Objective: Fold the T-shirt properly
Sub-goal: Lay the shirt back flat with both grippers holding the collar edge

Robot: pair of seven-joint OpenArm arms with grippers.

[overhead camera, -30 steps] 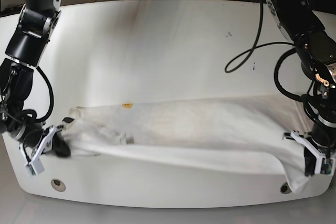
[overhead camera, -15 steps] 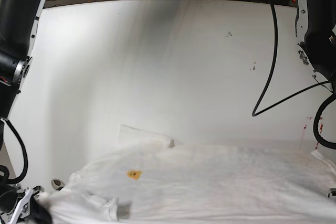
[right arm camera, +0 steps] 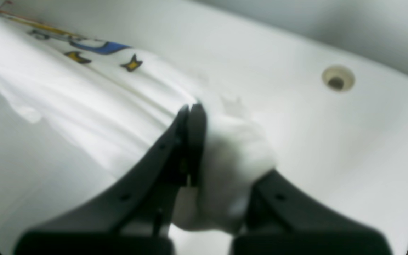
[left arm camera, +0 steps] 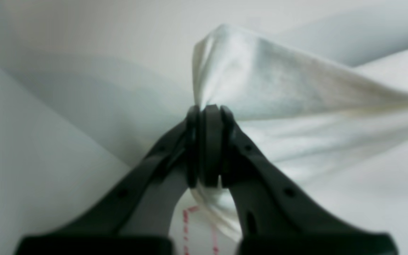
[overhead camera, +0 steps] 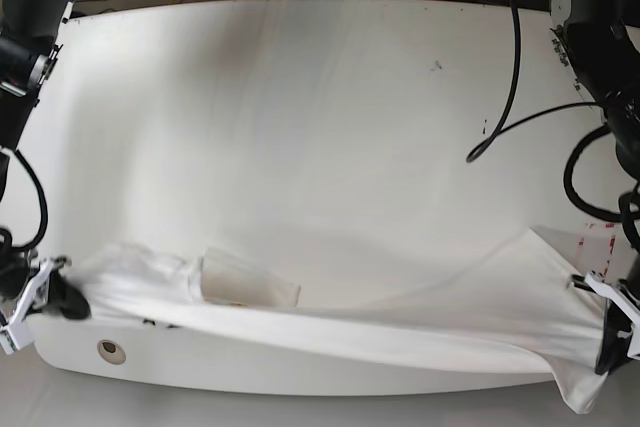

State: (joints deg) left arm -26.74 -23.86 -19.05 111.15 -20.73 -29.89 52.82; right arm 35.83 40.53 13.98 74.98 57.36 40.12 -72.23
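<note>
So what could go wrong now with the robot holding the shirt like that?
The T-shirt is stretched tight between the left gripper and the right gripper, so a pinched bit could slip free. Cloth already hangs in the air by the left gripper, so it might crumple when set down. The sleeve looks bunched and may fold in crooked.

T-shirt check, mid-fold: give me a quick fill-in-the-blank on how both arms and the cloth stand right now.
1. The left gripper is ____ on the T-shirt.
2. The right gripper is shut on the ____.
3. The T-shirt hangs stretched ____ the two grippers.
4. In the base view, the round hole in the white table is near the ____ gripper.

Missing: shut; T-shirt; between; right
</note>
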